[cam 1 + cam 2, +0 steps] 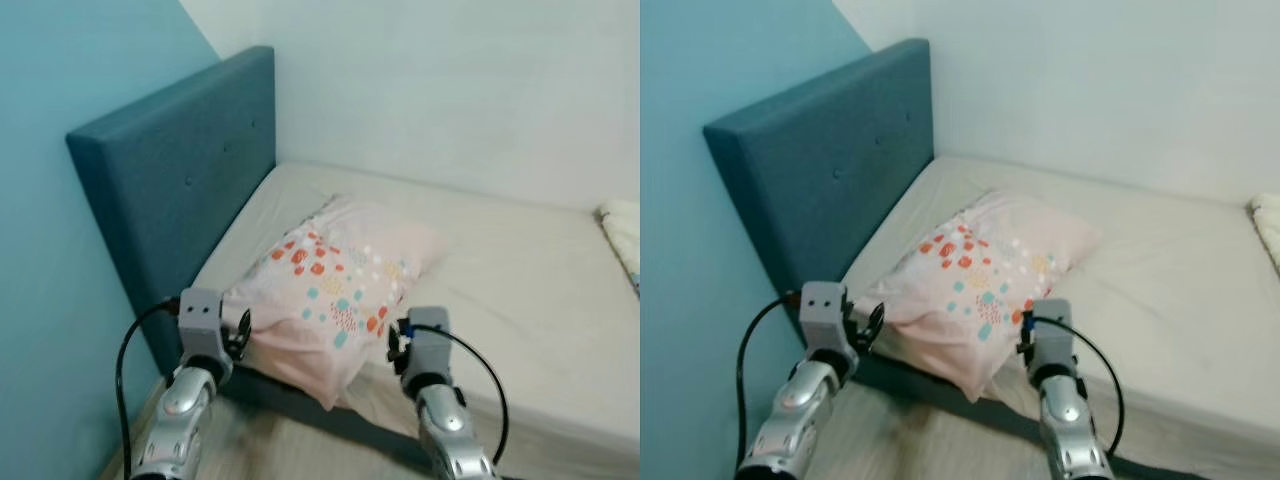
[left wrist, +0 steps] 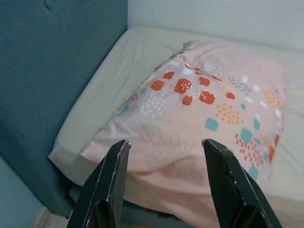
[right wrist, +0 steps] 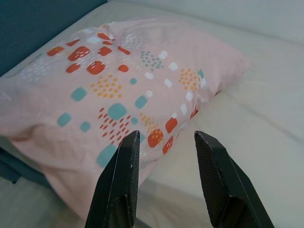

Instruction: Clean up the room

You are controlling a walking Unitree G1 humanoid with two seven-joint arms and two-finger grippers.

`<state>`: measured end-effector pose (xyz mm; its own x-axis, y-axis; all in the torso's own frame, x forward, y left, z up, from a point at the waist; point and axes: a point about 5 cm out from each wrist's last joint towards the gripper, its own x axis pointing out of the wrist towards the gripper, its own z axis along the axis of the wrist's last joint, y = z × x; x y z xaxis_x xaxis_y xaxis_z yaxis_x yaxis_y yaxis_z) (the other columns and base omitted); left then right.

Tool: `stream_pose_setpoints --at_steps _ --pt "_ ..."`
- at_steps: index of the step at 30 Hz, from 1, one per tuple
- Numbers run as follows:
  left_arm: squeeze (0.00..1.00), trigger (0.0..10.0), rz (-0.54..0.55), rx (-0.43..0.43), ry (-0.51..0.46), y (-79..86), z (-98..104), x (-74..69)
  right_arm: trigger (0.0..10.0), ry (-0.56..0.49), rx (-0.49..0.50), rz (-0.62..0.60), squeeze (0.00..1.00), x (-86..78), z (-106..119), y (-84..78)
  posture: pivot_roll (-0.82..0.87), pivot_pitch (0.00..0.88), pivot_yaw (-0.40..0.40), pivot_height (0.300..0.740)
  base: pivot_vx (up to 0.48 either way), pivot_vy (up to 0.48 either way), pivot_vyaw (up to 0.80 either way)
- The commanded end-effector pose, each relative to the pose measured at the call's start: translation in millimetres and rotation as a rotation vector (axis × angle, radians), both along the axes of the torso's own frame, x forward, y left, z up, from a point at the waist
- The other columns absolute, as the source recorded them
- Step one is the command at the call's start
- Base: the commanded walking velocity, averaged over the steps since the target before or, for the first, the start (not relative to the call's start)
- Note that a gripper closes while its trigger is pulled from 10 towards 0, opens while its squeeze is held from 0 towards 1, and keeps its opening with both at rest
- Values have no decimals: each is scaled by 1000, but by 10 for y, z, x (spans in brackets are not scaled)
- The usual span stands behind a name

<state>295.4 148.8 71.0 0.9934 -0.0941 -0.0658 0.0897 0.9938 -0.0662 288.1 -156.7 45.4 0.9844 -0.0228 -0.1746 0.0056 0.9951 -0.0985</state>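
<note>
My left hand and right hand, both spread and empty, flank the pillow; I should grip both corners evenly before lifting it.

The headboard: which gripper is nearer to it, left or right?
Left. The left gripper is at the pillow's corner beside the headboard. The right gripper is at the pillow's far side, away from it.

Soft, even daylight, faint shadows; head views look slightly hazy, perhaps blurred.
</note>
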Motion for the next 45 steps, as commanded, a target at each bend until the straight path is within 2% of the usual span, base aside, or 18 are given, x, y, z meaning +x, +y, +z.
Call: stream_pose_setpoints --at_steps 1,12,22,37,45 --pt "0 10000 -4 -2 7 -18 -9 -3 10000 17 -11 -13 0 3 -19 -58 17 0 -53 740 322 0 0" --pt "0 10000 -3 5 7 -10 -12 -5 10000 22 1 -17 0 10 -23 -69 16 0 -54 740 322 0 0" --pt "0 10000 -8 10 3 -9 -3 17 10000 28 8 -23 0 8 -34 -74 14 0 -54 740 319 0 -786" --pt "0 10000 -17 5 -1 -23 0 15 10000 22 1 -20 0 -7 -36 -59 13 0 -48 740 309 0 0" --pt "0 10000 -48 4 2 -69 -5 13 10000 23 8 -34 0 -13 -41 -63 12 0 -42 740 0 0 0"
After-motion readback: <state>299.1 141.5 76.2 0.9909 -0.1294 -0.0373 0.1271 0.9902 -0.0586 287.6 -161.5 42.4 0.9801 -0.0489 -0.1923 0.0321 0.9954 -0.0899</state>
